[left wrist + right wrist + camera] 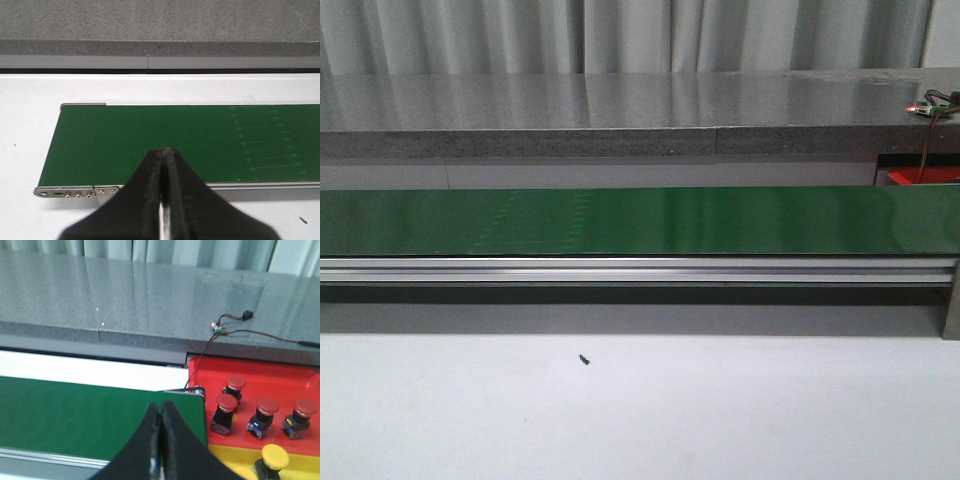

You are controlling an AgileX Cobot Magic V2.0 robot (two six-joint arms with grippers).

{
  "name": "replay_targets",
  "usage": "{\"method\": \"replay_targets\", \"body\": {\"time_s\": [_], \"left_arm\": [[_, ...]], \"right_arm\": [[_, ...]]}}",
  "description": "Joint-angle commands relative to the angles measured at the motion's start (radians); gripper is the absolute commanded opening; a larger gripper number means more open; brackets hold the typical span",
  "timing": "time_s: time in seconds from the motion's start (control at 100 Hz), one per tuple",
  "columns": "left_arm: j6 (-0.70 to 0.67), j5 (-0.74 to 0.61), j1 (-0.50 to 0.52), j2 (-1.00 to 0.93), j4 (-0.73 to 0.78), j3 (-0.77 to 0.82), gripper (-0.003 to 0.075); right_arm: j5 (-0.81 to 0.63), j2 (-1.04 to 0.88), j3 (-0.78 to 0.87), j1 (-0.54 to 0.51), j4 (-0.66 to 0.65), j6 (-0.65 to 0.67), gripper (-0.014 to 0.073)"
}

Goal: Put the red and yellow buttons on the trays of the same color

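Looks like a waiting step: the green conveyor belt (640, 220) is bare in all 3 views, no button riding on it, so nothing to pick rn. The task's things sit off the belt's right end, seen in the right wrist view: red tray (260, 385) already carrying four red buttons (226, 412), and nearer the camera a yellow tray (235, 460) w/ a yellow button (275, 457) plus the edge of a second one, cut off by the frame so can't say more. In the front view only a corner of the red tray shows at far right, and neither arm is in shot. Left gripper (165, 152) hangs over the near edge of the belt close to its left end, jaws pressed together, holding nothing. Right gripper (160, 407) hangs over the belt near its right end, just beside the red tray, jaws likewise closed and empty. Next move, my guess: wait for a button to come along the belt, read its colour, then spread the jaws and drop onto it; the right arm is the better placed one for the trays. A small dark speck (584, 359), maybe a screw, lies on the white worktop (640, 420) in front of the belt, not part of the job.
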Motion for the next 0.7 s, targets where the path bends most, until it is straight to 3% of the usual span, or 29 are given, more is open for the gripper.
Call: {"method": "replay_targets", "body": {"time_s": [0.0,0.42,0.69], "left_arm": [[0.000,-0.064,0.002,0.002,-0.013,-0.027,-0.0020],[0.000,-0.064,0.002,0.002,-0.013,-0.027,-0.0020],[0.000,-0.064,0.002,0.002,-0.013,-0.027,-0.0020]], "right_arm": [[-0.090,-0.047,0.006,0.003,0.000,-0.008,-0.0067],[-0.100,-0.168,0.119,0.003,-0.003,-0.008,-0.0067],[-0.181,-0.249,0.232,0.003,0.004,-0.003,-0.0067]]}}
